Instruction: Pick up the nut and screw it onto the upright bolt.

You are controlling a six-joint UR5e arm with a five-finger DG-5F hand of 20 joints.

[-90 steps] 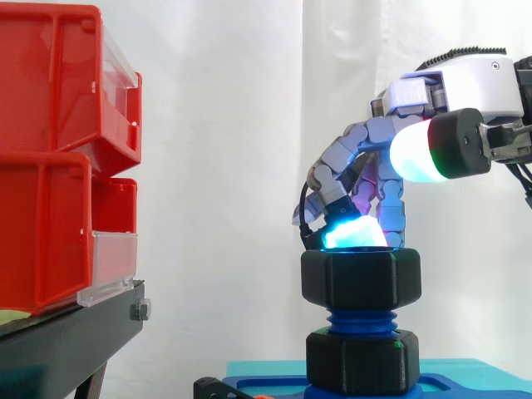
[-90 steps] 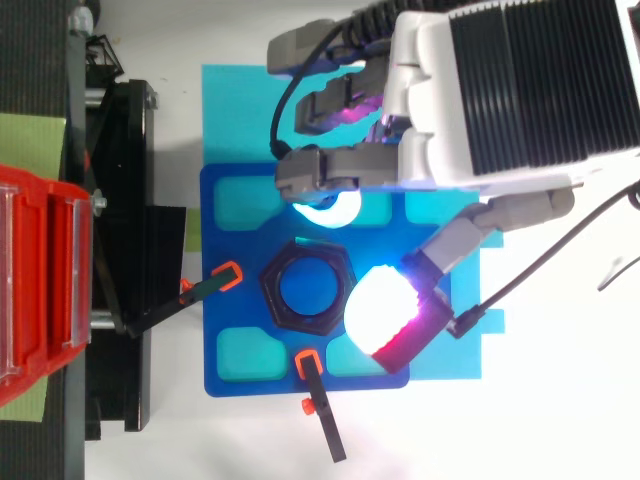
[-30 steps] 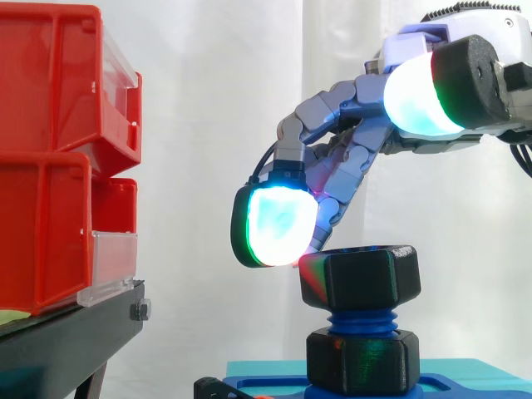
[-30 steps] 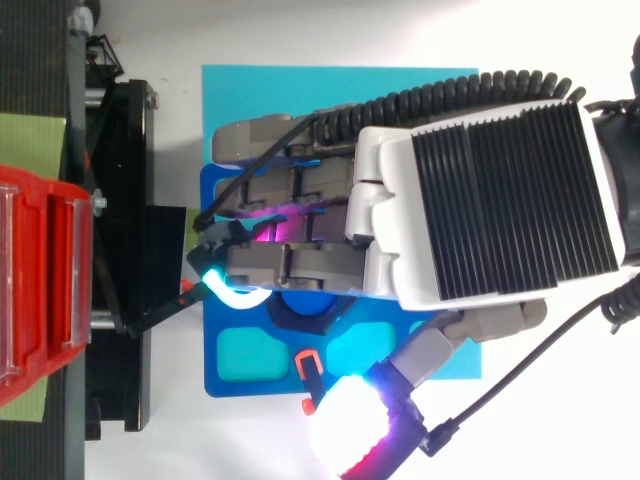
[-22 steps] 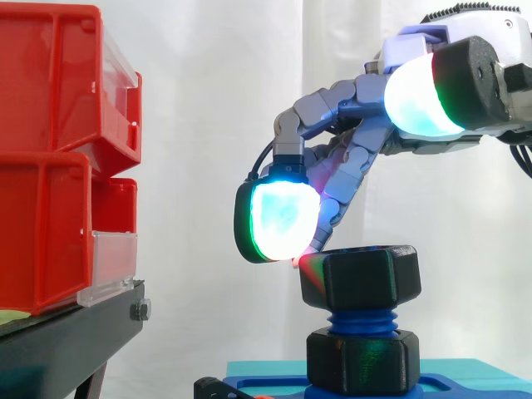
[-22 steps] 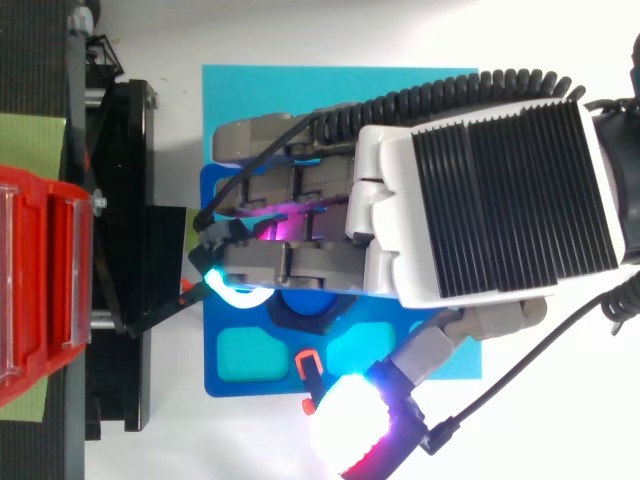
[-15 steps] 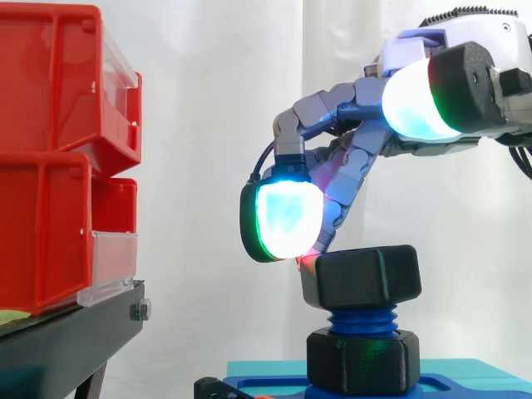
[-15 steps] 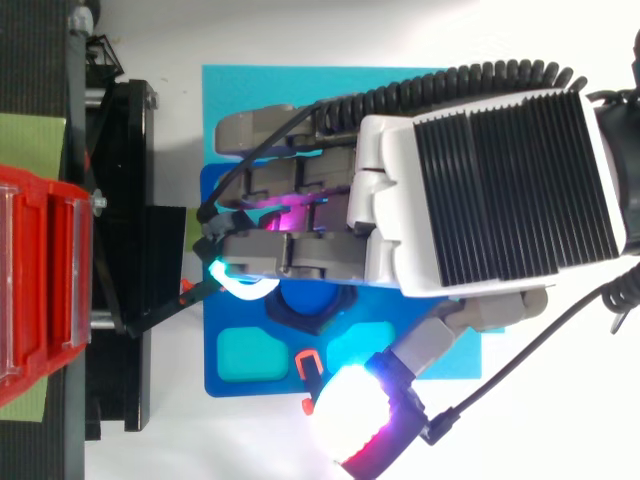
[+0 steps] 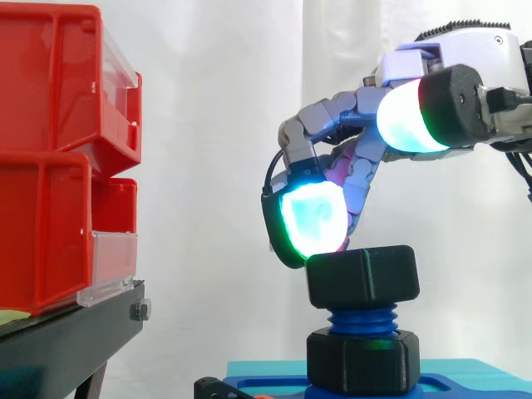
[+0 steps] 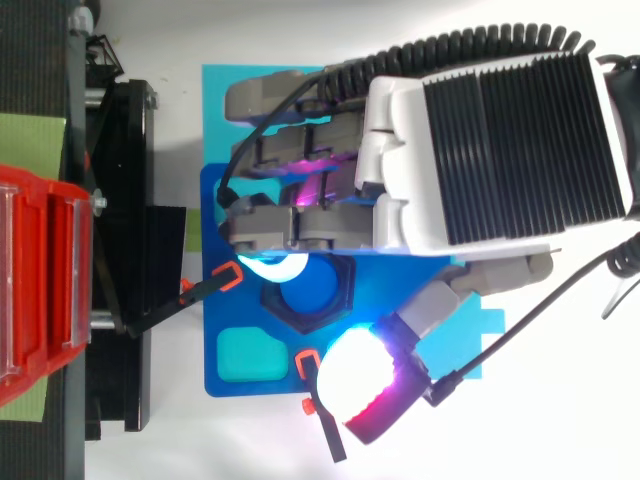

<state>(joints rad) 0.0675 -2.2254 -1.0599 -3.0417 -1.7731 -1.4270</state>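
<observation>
Hand [image 9: 470, 50] reaches in from the right above the fixture. Its fingers are loosely bent downward in an arch, the thumb is splayed wide, and nothing is held.

The leading fingertip [image 9: 314, 218], glowing cyan-green, sits at the upper left corner of the nut [image 9: 362, 276]. From above it touches the nut's rim on the side toward the bins. The thumb pad [image 10: 355, 380], white with magenta, hangs off the opposite side, clear of the nut.

The nut is black and hexagonal, and sits slightly tilted, threaded onto the top of the upright blue bolt [image 9: 362, 319]. A few turns of thread are bare between it and the black hex collar [image 9: 362, 362] at the bolt's foot. In the top view the bolt end shows through the nut's bore.

The bolt stands on a blue plate [image 10: 212, 340] lying on a cyan mat [image 10: 225, 100]. Two orange-tipped clamps [image 10: 226, 277] bear on the plate's edges.

Red bins [image 9: 50, 158] sit on a black stand [image 9: 66, 341] to the left, well apart from the hand.
</observation>
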